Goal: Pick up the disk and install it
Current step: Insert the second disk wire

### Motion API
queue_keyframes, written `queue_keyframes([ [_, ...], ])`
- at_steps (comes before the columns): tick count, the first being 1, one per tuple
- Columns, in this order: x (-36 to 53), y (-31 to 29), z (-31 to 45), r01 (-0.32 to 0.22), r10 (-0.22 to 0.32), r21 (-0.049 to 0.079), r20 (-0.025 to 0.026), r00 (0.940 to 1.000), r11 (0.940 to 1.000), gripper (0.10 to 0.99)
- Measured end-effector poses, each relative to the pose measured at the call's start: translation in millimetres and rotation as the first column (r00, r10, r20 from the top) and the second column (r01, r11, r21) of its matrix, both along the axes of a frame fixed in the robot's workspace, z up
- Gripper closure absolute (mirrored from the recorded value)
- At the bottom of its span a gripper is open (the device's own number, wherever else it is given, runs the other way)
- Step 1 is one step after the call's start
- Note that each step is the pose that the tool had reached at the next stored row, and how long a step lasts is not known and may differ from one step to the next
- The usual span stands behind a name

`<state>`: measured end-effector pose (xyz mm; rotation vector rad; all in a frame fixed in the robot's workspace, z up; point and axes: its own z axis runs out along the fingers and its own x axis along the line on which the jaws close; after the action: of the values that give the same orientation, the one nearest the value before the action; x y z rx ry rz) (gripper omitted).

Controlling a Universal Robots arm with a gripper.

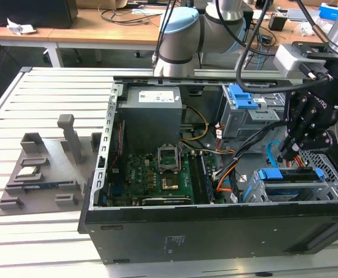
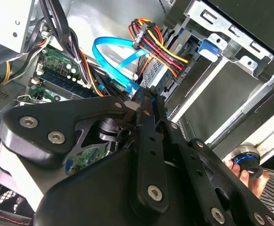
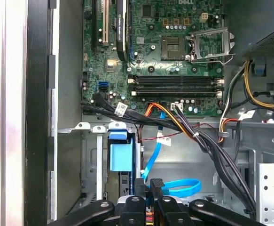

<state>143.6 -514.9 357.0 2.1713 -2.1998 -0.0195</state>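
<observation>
in the exterior view you see your gripper (image 1: 286,155) hanging inside the open computer case (image 1: 215,231), toward the exterior view's right, with its fingertips drawn together and nothing between them. just under it sits the disk (image 1: 287,175), lying flat in the lower grey drive cage (image 1: 308,191) with its blue rails showing at each end, already seated in the bay. a second cage with a blue latch (image 1: 242,99) stands farther back, and the motherboard (image 1: 157,176) lies well apart toward the exterior view's left. outside the case, a grey fixture tray (image 1: 41,174) rests on the slatted table (image 1: 47,92). in the second wrist view your fingers (image 2: 146,117) run up side by side, nearly touching, next to a blue flat cable (image 2: 113,56) and a bundle of red, yellow and black wires (image 2: 155,42). in the first wrist view the closed fingertips (image 3: 148,184) sit just beside the blue rail tab (image 3: 120,157) of the disk in its bay, with the blue cable (image 3: 176,187) looping close by.
</observation>
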Motion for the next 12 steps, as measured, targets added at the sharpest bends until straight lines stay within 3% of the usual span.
queue_keyframes([
  [12, 1.7, -16.9, -7.5, 0.0, 0.0, 0.0, 0.0, 1.0, 1.0, 0.925],
])
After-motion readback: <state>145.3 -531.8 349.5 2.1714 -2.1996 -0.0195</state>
